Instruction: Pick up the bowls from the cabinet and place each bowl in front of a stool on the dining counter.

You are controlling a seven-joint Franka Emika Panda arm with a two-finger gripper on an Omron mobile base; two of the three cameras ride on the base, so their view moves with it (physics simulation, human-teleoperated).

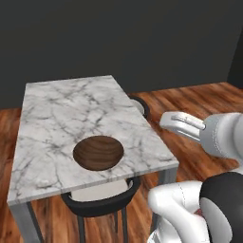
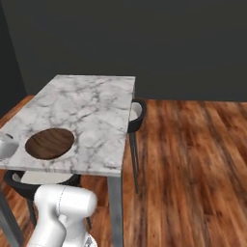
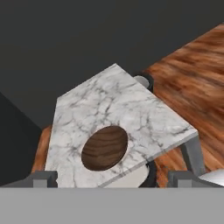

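A dark brown wooden bowl (image 1: 98, 152) (image 2: 49, 143) (image 3: 105, 148) rests upright on the white marble dining counter (image 1: 71, 109) (image 2: 91, 101) (image 3: 109, 100), close to its near edge. Just below it a stool (image 1: 102, 195) (image 3: 131, 177) is tucked under that edge. My gripper (image 1: 170, 122) (image 3: 113, 179) hovers in the air to the right of the counter's near corner, back from the bowl and apart from it. Its fingertips (image 3: 43, 178) stand wide apart, open, with nothing between them. The cabinet is out of view.
A second stool (image 1: 141, 105) (image 2: 136, 115) (image 3: 143, 81) sits at the counter's right side. The grey counter leg (image 2: 115, 202) (image 3: 192, 153) stands at the near corner. Wooden floor (image 2: 193, 159) stretches out to the right, and a dark wall lies behind.
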